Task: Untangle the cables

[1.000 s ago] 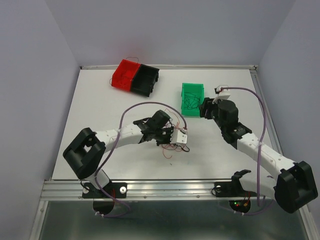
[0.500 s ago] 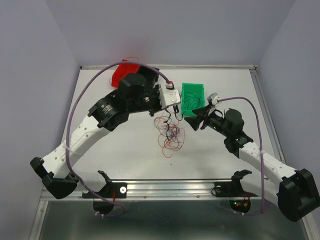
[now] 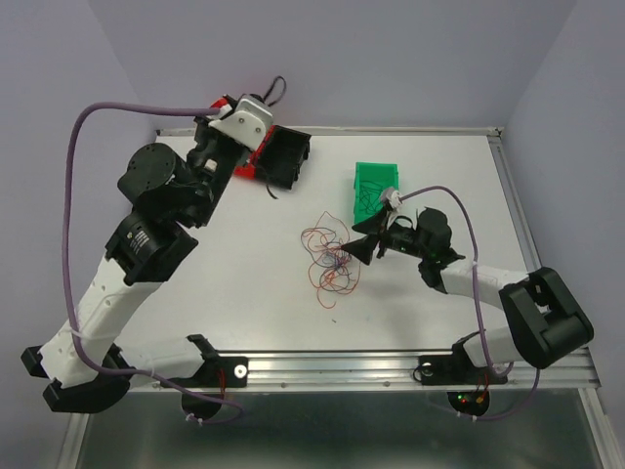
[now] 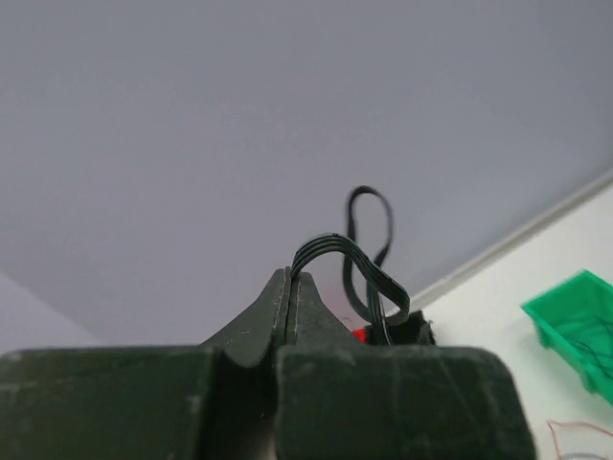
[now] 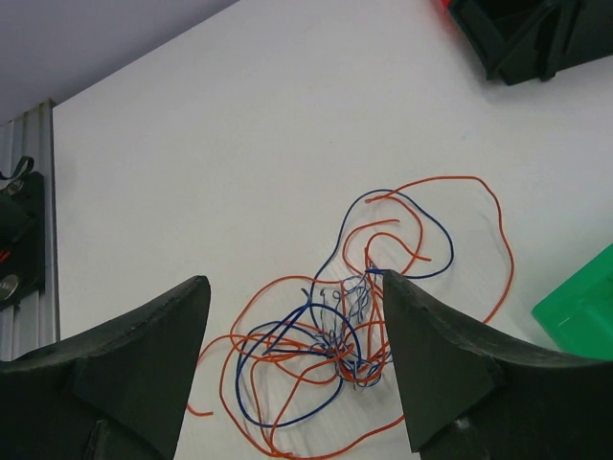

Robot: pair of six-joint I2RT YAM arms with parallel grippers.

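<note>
A tangle of thin red, orange and blue cables [image 3: 330, 259] lies on the white table [image 3: 225, 264] near its middle. In the right wrist view the tangle [image 5: 335, 335] sits just below and between my wide-spread fingers. My right gripper [image 3: 363, 244] [image 5: 295, 280] is open and holds nothing, right beside the tangle. My left gripper [image 3: 266, 103] [image 4: 290, 276] is raised high at the back left, shut on a bundle of black cables [image 4: 354, 251] that loops up from its tips. A black strand [image 3: 270, 186] hangs below it.
A green bin [image 3: 376, 181] [image 5: 584, 307] with dark wires in it stands behind the right gripper. A black bin [image 3: 288, 151] [image 5: 517, 34] stands at the back left. The red bin [image 3: 246, 168] beside it is mostly hidden by the left arm.
The left arm rose from the table middle and swung back left with the black cables. The tangle stayed on the table. The right gripper moved from the green bin to the tangle and opened wider.
</note>
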